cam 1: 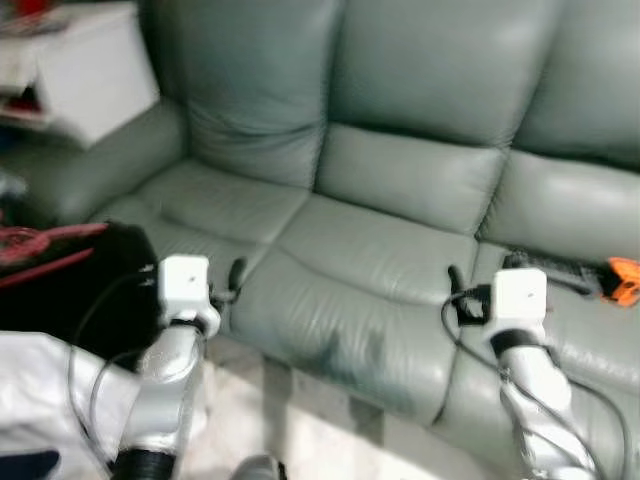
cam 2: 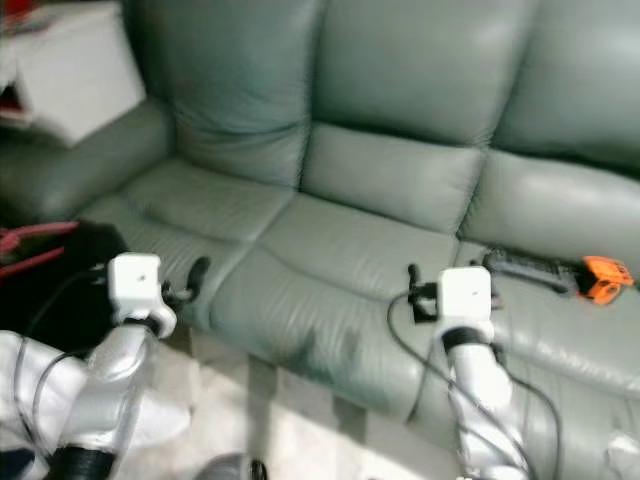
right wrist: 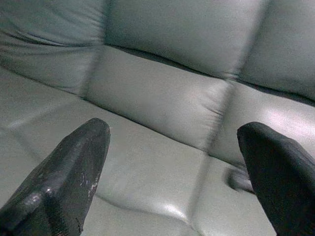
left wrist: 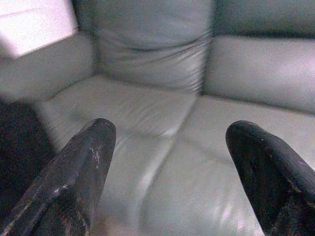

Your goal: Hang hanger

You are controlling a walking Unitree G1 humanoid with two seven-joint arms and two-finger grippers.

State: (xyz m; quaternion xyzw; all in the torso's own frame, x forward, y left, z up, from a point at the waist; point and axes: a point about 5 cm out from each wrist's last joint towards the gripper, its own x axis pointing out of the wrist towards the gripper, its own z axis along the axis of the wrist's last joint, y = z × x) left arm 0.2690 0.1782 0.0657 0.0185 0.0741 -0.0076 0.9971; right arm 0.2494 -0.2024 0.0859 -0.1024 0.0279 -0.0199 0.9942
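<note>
A long black object with an orange end (cam 1: 585, 275) lies on the right seat cushion of the grey-green leather sofa (cam 1: 400, 170); blur hides whether it is the hanger. My right gripper (right wrist: 172, 130) hovers over the front of the seat, a little left of that object, open with nothing between its fingers (cam 1: 455, 278). Over the sofa's left seat near the front edge, my left gripper (left wrist: 170, 130) is also open and holds nothing; one of its fingers (cam 1: 237, 270) shows in the left eye view.
A white cabinet (cam 1: 85, 70) stands beyond the sofa's left armrest. A black garment on red hangers (cam 1: 60, 265) and a white cloth (cam 1: 40, 390) are at the lower left. Pale floor (cam 1: 320, 430) runs along the sofa's front.
</note>
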